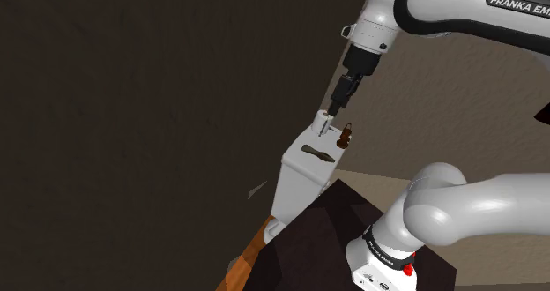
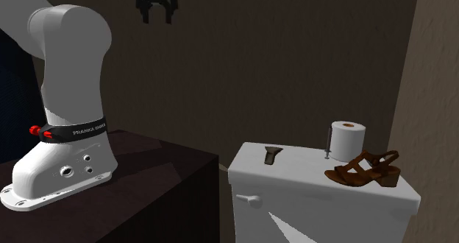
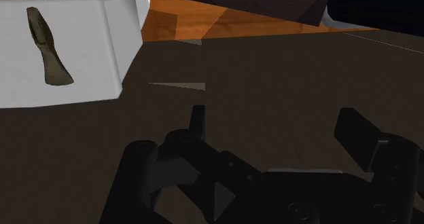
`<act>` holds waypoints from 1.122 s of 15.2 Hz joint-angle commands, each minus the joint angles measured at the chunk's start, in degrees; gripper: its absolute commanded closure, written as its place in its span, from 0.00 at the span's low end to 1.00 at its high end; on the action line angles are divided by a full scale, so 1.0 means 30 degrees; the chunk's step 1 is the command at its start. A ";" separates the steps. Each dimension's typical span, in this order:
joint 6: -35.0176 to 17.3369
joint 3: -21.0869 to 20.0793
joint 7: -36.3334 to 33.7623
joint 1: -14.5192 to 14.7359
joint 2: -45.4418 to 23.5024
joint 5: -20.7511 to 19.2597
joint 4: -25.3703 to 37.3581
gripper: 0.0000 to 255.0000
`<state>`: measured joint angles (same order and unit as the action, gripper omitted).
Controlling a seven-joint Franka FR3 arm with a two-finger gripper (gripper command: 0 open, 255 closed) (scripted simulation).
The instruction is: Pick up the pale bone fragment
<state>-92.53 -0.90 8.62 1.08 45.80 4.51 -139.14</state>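
The bone fragment [image 2: 272,155] is a small, dull olive-tan sliver, wider at one end, lying flat on a white toilet tank lid [image 2: 298,177]. In the shoulder view the bone fragment [image 1: 317,152] sits mid-lid, and my black gripper [image 1: 339,100] hangs above the lid's far end. In the second exterior view the gripper [image 2: 156,6] is high up, with its fingers apart. The wrist view has the bone fragment [image 3: 47,47] well off to one side of the open gripper [image 3: 275,131], with nothing between the fingers [image 3: 197,124].
A white toilet paper roll [image 2: 346,138] and a brown strappy sandal [image 2: 364,169] stand on the lid's other end, near a thin metal pin [image 2: 326,142]. My dark stand [image 2: 140,182] is beside the tank. Orange wood floor [image 3: 197,22] lies below. Dark walls close in behind.
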 commanded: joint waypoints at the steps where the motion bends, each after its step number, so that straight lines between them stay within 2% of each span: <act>1: 0.0000 0.0000 0.0000 0.0000 0.0000 0.0000 0.0000 0.00; 9: -0.4187 0.2304 0.2734 -0.1126 -0.1007 -0.1733 -0.3063 0.00; 17: -0.9039 0.4881 0.5495 -0.2216 -0.4175 -0.3187 -0.4518 0.00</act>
<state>-117.70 12.59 23.82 -5.17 35.08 -4.53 -152.78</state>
